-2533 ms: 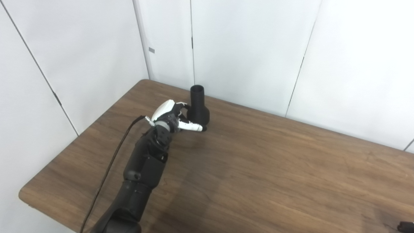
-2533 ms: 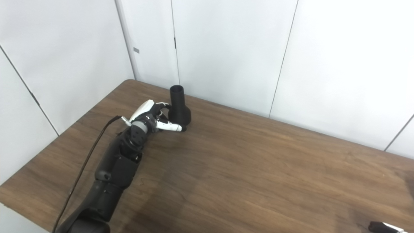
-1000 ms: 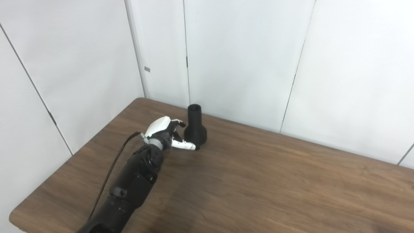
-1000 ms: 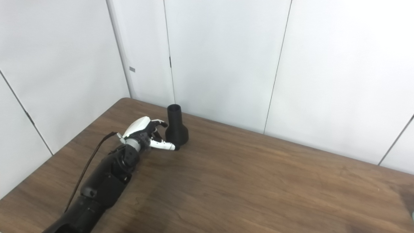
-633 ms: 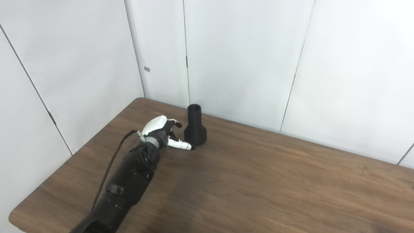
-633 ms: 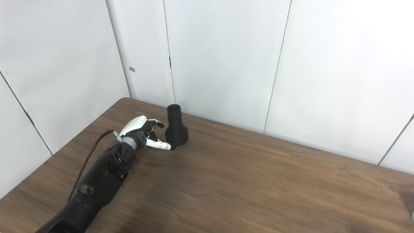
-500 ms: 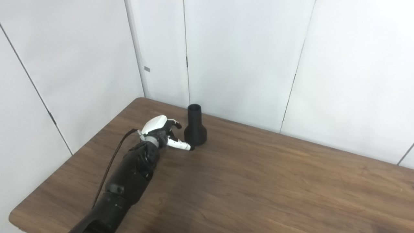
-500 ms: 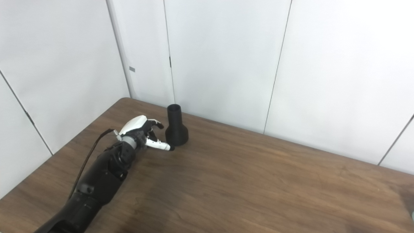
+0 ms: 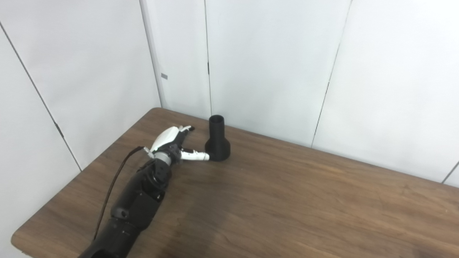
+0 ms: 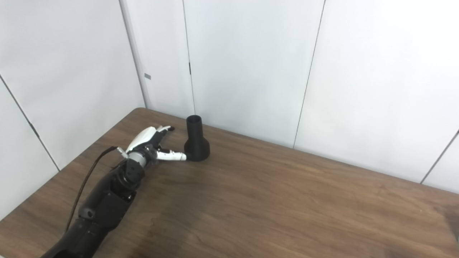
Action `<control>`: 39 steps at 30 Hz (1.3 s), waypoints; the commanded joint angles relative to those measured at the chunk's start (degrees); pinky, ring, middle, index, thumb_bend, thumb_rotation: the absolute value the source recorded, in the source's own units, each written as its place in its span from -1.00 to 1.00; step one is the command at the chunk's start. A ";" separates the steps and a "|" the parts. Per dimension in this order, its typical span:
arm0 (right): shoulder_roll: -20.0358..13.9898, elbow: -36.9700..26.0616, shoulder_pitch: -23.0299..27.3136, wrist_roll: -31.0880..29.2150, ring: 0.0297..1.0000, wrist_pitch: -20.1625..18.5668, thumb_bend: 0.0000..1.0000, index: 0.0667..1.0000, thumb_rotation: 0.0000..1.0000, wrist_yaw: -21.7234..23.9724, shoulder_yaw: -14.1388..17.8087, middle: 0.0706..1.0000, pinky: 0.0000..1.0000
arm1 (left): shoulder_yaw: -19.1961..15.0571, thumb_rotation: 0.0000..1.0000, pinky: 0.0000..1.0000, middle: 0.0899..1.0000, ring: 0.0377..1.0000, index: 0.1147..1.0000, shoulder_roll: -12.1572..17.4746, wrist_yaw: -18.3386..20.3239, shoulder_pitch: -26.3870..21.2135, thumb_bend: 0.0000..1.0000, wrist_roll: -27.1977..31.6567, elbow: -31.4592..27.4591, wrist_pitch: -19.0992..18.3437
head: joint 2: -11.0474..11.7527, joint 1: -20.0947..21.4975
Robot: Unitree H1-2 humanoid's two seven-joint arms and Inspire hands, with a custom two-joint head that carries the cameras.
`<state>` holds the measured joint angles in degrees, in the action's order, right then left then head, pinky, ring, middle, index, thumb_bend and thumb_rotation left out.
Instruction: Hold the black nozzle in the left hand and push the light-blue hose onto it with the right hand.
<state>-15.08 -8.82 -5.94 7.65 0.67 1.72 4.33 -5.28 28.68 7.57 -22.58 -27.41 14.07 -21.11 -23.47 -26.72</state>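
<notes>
White wall panels back the wooden table (image 9: pixel 287 200). My left hand (image 9: pixel 172 141) lies beside the black nozzle (image 9: pixel 217 143), fingers (image 9: pixel 184 129) apart and holding nothing; the thumb seems to touch its flared base. The nozzle stands upright near the far edge. A careless closing could topple it. Neither hose nor right hand shows.
</notes>
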 commanded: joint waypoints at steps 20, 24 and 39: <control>-0.20 0.79 -0.87 0.84 0.15 -2.11 -0.44 0.16 -0.50 0.46 -0.55 0.20 -0.07 | -3.89 0.09 0.65 0.94 0.83 0.99 -0.58 -10.16 -0.78 1.00 11.06 3.79 15.75 | 0.03 0.44; -0.28 0.23 -1.11 0.85 0.14 -2.66 -0.43 0.16 -0.45 0.53 -0.46 0.19 -0.07 | -3.72 -0.14 0.58 0.81 0.73 0.85 -1.74 -10.76 -0.65 1.00 11.83 3.25 15.36 | -0.20 0.54; -0.60 -1.44 -2.00 0.27 0.15 -3.57 -0.43 0.18 -0.45 1.00 -0.26 0.22 -0.09 | -1.55 -0.25 0.63 0.78 0.76 0.86 -2.84 -8.76 -0.64 1.00 12.80 3.11 12.68 | -1.13 1.39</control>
<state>-15.08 -10.02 -6.46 7.48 -0.57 1.68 4.32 -7.16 24.76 -1.50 -21.31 -14.83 18.54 -8.66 -24.52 -25.40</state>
